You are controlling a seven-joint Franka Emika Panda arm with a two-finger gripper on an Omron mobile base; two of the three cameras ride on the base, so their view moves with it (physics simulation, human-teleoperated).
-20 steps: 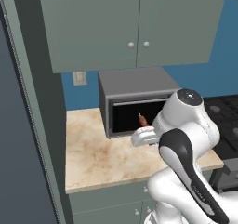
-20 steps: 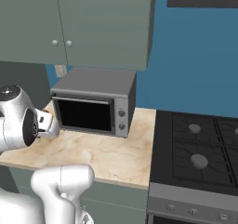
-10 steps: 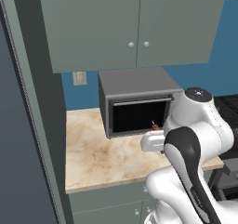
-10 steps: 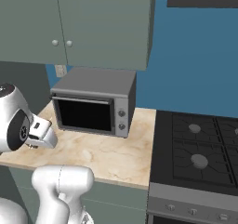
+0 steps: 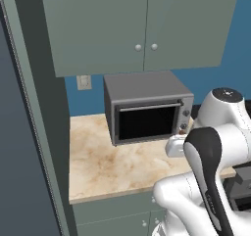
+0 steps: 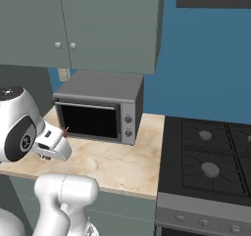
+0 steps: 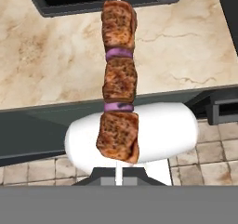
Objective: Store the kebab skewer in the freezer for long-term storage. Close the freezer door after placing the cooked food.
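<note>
- One thin pale kebab skewer (image 7: pixel 119 90) with reddish-brown meat chunks is sitting clenched in the jaws, near the marbled worktop (image 7: pixel 56 65).
- Probably light, stiff; gripping its bare stick end is suiting it.

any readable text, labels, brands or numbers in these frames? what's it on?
None readable in any view.
toaster oven: no brand or numbers; the knobs beside its window carry no legible markings.
upper cabinets: plain doors, no lettering.
stove: front controls too small to read.
kebab skewer: no label.
</note>
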